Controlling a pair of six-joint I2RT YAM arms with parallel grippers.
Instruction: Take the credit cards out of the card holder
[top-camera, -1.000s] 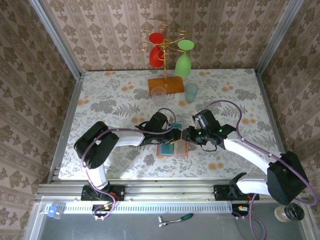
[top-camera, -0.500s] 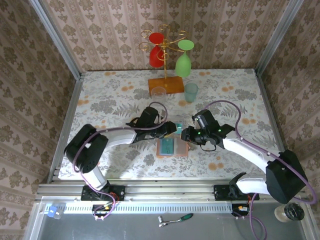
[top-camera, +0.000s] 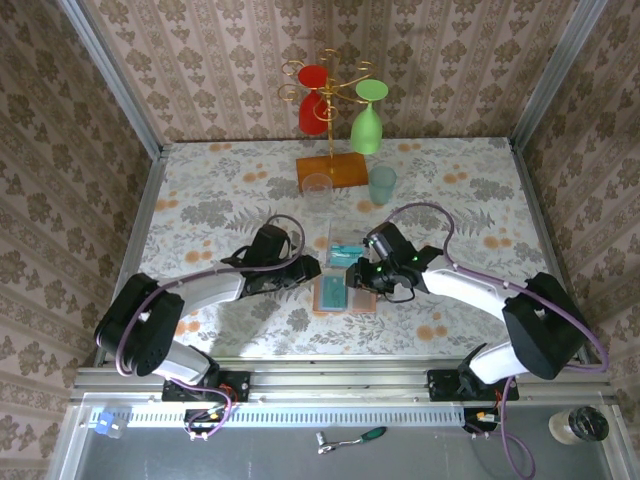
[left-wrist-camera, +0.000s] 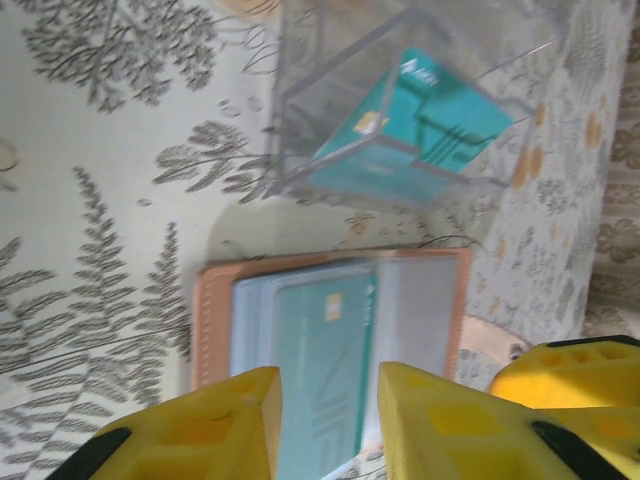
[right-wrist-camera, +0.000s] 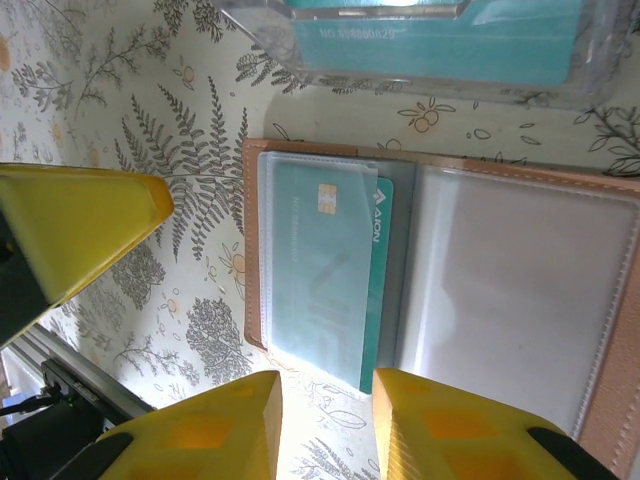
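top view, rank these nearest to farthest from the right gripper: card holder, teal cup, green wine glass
1. card holder, just beneath the right gripper
2. teal cup, standing farther back on the table
3. green wine glass, hanging at the back

Open card holder (right-wrist-camera: 251, 240), teal card (right-wrist-camera: 335, 270) tucked inside, clear box (right-wrist-camera: 592, 55) nearby

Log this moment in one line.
wallet open flat | teal card in pocket | second card in clear box | left hand open | right hand open
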